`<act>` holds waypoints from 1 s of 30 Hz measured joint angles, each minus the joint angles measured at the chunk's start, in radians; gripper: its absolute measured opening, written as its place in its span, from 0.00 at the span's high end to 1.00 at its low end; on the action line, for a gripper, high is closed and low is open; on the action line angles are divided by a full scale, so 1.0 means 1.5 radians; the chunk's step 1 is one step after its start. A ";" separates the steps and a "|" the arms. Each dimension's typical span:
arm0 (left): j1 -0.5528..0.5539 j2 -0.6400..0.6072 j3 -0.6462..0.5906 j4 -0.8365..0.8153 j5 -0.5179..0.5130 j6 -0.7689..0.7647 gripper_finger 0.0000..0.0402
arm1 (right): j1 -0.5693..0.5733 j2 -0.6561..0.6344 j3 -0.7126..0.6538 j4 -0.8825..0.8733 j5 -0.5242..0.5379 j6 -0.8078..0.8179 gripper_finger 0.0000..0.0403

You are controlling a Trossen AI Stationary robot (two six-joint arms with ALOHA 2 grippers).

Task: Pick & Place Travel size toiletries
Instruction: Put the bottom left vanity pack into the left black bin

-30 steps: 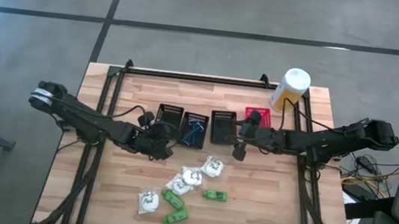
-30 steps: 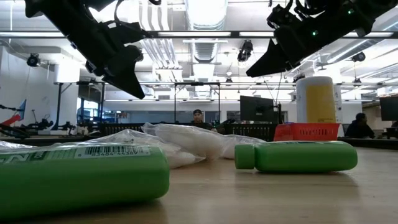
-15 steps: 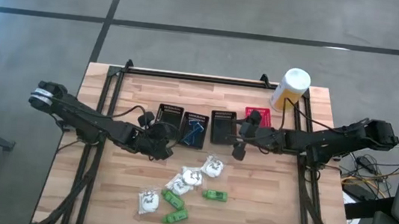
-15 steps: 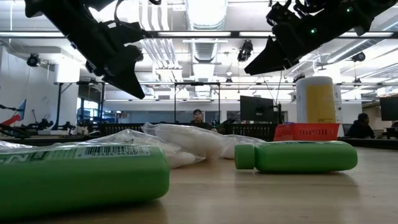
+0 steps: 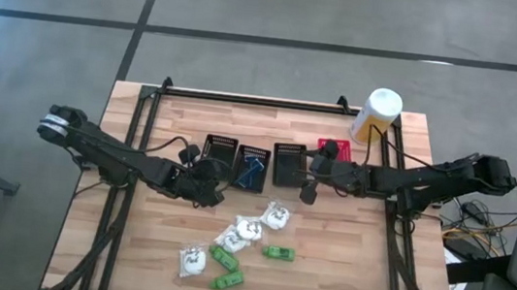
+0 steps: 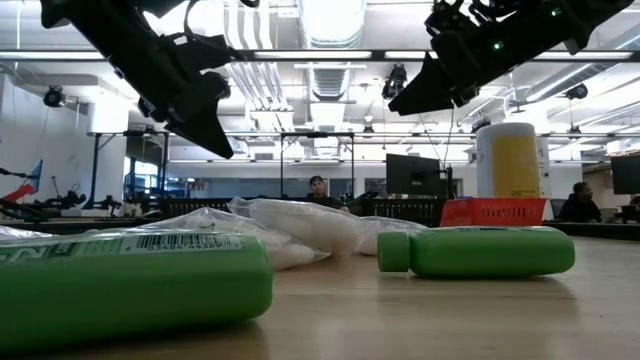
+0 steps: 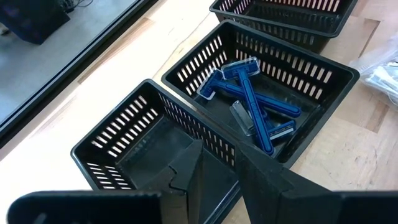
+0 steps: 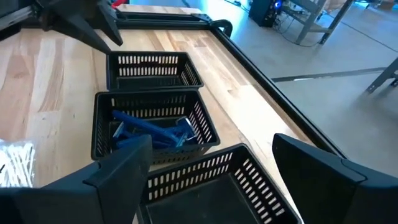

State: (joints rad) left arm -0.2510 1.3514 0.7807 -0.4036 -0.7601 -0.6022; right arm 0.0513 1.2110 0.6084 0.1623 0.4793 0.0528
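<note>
Near green packet [image 6: 120,285] blurred, cut by low view edge; red basket [image 5: 334,151] partly hidden by right arm.

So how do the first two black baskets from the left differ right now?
The leftmost black basket looks empty, while the second black basket holds blue razors. The left gripper hangs over the first; nothing hangs over the second. Both are the same slotted black type.

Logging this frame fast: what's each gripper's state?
Left gripper: part open, empty, above the black baskets.
Right gripper: open, empty.
</note>
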 joint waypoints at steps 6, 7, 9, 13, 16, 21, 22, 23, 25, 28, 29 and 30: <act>0.000 0.000 0.000 0.000 0.000 0.000 0.75 | 0.000 0.000 0.006 0.000 0.030 0.000 0.15; 0.000 0.000 0.000 0.000 0.000 0.000 0.75 | 0.000 0.000 0.006 0.000 0.030 0.003 0.15; 0.000 0.000 0.000 0.000 0.000 0.000 0.75 | 0.000 0.000 0.006 -0.001 0.031 0.010 0.14; 0.000 0.000 0.000 0.000 0.000 0.000 0.75 | 0.000 0.000 0.006 -0.001 0.032 0.015 0.15; 0.000 0.000 0.000 0.000 0.000 0.000 0.75 | 0.000 0.000 0.006 -0.001 0.032 0.039 0.17; 0.000 0.000 0.000 0.000 0.000 0.000 0.75 | 0.000 0.001 0.006 -0.001 0.032 0.060 0.21; 0.000 0.000 0.000 0.000 0.000 0.000 0.75 | 0.000 0.001 0.006 -0.001 0.032 0.060 0.22; 0.000 0.000 0.000 0.000 0.000 0.000 0.75 | 0.000 0.001 0.006 -0.001 0.032 0.060 0.22; 0.000 0.000 0.000 0.000 0.000 0.000 0.75 | 0.000 0.001 0.006 -0.001 0.034 0.059 0.24; 0.000 0.000 0.000 0.000 0.000 0.000 0.75 | 0.001 0.001 0.006 -0.001 0.057 0.064 0.25; 0.000 0.000 0.000 0.000 0.000 0.000 0.75 | 0.000 0.001 0.006 -0.001 0.064 0.068 0.26; 0.000 0.000 0.000 0.000 0.000 0.000 0.75 | 0.000 0.001 0.006 -0.001 0.067 0.071 0.26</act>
State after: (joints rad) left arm -0.2510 1.3514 0.7807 -0.4042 -0.7603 -0.6022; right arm 0.0516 1.2121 0.6174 0.1614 0.5800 0.1586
